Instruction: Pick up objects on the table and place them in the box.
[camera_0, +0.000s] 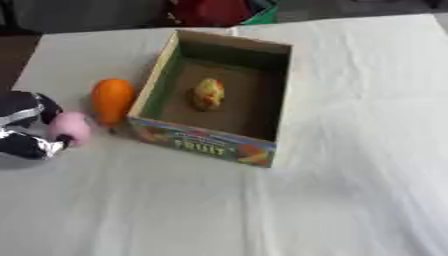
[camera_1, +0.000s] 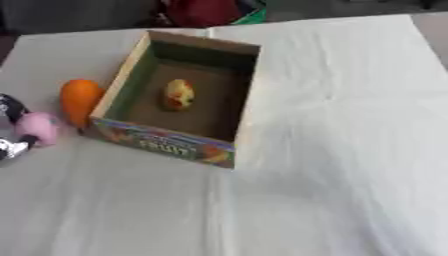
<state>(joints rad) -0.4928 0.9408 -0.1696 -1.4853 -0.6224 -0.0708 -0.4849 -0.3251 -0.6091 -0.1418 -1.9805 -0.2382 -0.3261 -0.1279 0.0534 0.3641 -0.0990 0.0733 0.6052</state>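
Observation:
An open cardboard box (camera_0: 210, 142) with "FRUIT" printed on its front wall stands on the white tablecloth. Inside it lies a yellow and red fruit (camera_0: 208, 94). An orange fruit (camera_0: 113, 100) rests on the cloth against the box's left wall. My left hand (camera_0: 28, 127) comes in at the left edge, black and silver, with its fingers curled round a small pink object (camera_0: 71, 127), just left of the orange fruit. My right hand shows in neither view.
The white cloth (camera_0: 350, 175) covers the table, with wide bare room in front of and right of the box. Red and green things (camera_0: 223, 11) lie beyond the table's far edge.

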